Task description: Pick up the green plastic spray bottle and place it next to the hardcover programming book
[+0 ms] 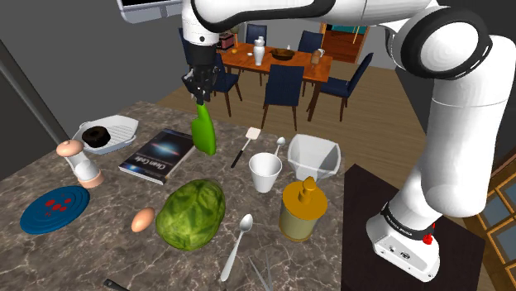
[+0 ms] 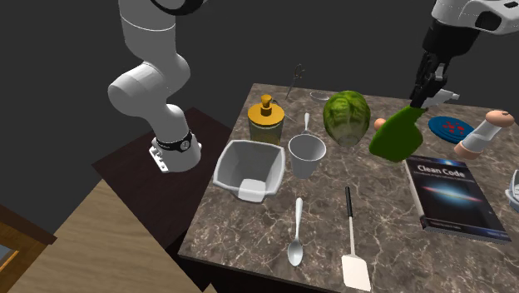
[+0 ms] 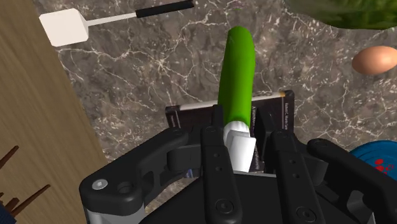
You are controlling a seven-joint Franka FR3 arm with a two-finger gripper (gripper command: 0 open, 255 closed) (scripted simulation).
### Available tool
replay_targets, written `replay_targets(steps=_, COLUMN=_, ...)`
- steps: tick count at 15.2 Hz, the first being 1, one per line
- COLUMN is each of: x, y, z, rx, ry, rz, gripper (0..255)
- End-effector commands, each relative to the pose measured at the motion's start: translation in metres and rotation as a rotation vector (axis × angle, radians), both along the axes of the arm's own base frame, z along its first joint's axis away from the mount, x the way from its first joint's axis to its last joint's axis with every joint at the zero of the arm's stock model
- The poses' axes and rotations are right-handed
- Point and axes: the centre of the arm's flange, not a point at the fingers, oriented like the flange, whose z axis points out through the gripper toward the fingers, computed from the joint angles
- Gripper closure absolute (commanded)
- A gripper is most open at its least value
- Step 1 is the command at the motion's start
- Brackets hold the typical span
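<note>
The green spray bottle [image 1: 203, 132] hangs tilted from my gripper [image 1: 201, 91], which is shut on its white top. In the second exterior view the bottle [image 2: 397, 133] slants down from the gripper [image 2: 426, 91], just off the far left corner of the dark "Clean Code" book [image 2: 453, 196]. The book [image 1: 157, 155] lies flat on the marble table [image 1: 107, 240], with the bottle's base close beside its right edge in the shoulder view. Along the hand, the bottle's green body [image 3: 238, 70] points away from the fingers [image 3: 213, 143], over the book's edge [image 3: 280, 111]. Whether the base touches the table I cannot tell.
A green cabbage [image 1: 192, 213] and an egg [image 1: 142, 219] lie in front of the book. A white cup [image 1: 265, 172], white bin [image 1: 314, 155], yellow dispenser jar [image 1: 303, 208] and spatula [image 1: 246, 145] sit to the shoulder view's right. A blue plate [image 1: 54, 208] and a mill [image 1: 83, 163] stand left.
</note>
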Motion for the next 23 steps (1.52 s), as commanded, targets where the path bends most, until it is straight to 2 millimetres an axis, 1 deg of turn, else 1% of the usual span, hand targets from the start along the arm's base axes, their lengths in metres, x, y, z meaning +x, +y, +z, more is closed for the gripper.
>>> replay_targets(steps=1, x=0.021, y=0.01, z=-0.013, rx=0.0, ry=-0.001, rz=0.0, gripper=255)
replay_targets(steps=2, x=0.031, y=0.016, z=-0.019, rx=0.0, ry=-0.001, rz=0.0, gripper=255)
replay_targets(steps=17, x=0.031, y=0.016, z=-0.099, rx=0.0, ry=-0.001, rz=0.0, gripper=255)
replay_targets(steps=18, x=0.031, y=0.016, z=-0.101, rx=0.0, ry=-0.001, rz=0.0, gripper=255)
replay_targets(steps=23, x=0.031, y=0.016, z=-0.101, rx=0.0, ry=-0.001, rz=0.0, gripper=255)
